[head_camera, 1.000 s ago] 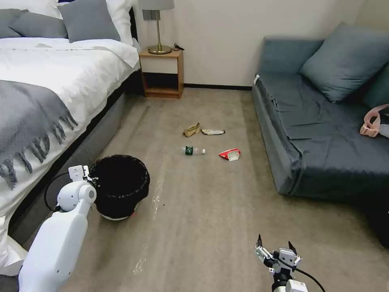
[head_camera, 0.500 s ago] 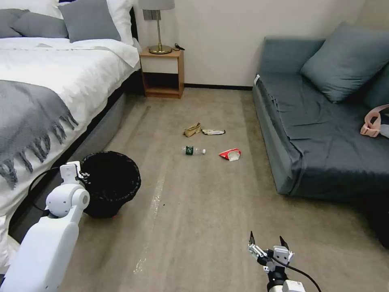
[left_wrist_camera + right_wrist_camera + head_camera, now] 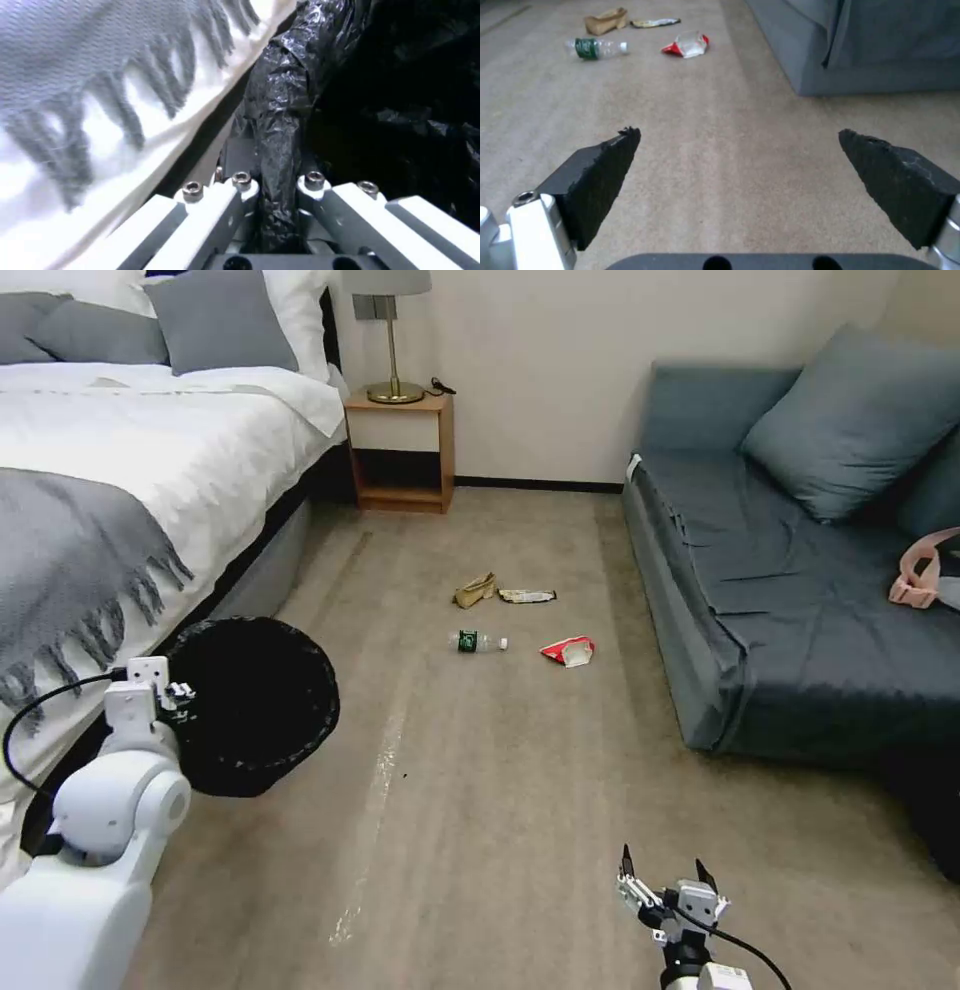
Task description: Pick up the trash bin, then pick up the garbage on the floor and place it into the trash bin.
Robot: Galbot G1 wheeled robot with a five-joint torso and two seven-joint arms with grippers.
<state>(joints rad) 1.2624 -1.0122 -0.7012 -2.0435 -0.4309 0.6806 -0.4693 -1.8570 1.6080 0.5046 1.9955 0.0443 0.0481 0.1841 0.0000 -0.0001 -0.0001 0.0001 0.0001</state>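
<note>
The left pincer (image 3: 275, 210) is clenched on the rim of the bin (image 3: 255, 705), pinching crinkly black liner and wall together, and holds it tilted beside the bed (image 3: 110, 470), its base hidden from me. The bin looks light and stiff, but the liner is slippery, so the rim is the safest hold. The right pincer (image 3: 668, 882) hangs released, low over the floor (image 3: 480, 790). Well ahead lie the bottle (image 3: 478, 642), red packet (image 3: 568, 650), paper bag (image 3: 474, 590) and wrapper (image 3: 526, 595).
</note>
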